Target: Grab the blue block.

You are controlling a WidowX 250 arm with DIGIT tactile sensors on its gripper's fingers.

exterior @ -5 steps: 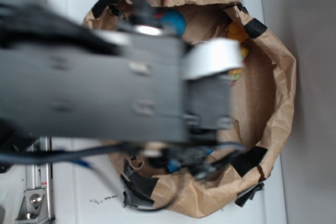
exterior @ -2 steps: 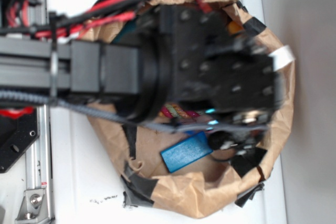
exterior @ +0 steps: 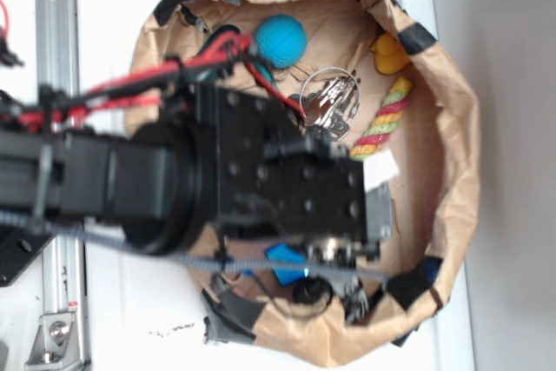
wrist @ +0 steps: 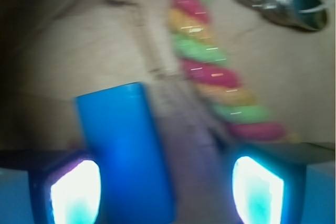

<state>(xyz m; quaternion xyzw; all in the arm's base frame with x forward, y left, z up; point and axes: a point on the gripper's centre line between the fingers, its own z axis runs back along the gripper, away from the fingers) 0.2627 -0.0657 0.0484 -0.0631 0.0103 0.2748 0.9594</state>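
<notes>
Exterior view: a crumpled brown paper bag [exterior: 452, 128] holds a round blue textured ball [exterior: 281, 39], a twisted multicoloured rope [exterior: 382, 119] and a wire metal piece [exterior: 330, 97]. The black robot arm [exterior: 261, 180] hides most of the flat bright blue wooden block [wrist: 126, 150]. Wrist view, blurred: the gripper [wrist: 165, 184] gapes apart, the block beside one finger.

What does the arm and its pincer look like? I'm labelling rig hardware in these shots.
The arm is matte black: a boxy body dotted with screws behind a round collar. Red and black cables run along its top, and a thin grey cable crosses underneath. In the wrist view, the pincer has two dark fingers whose inner pads glow white to cyan.
</notes>
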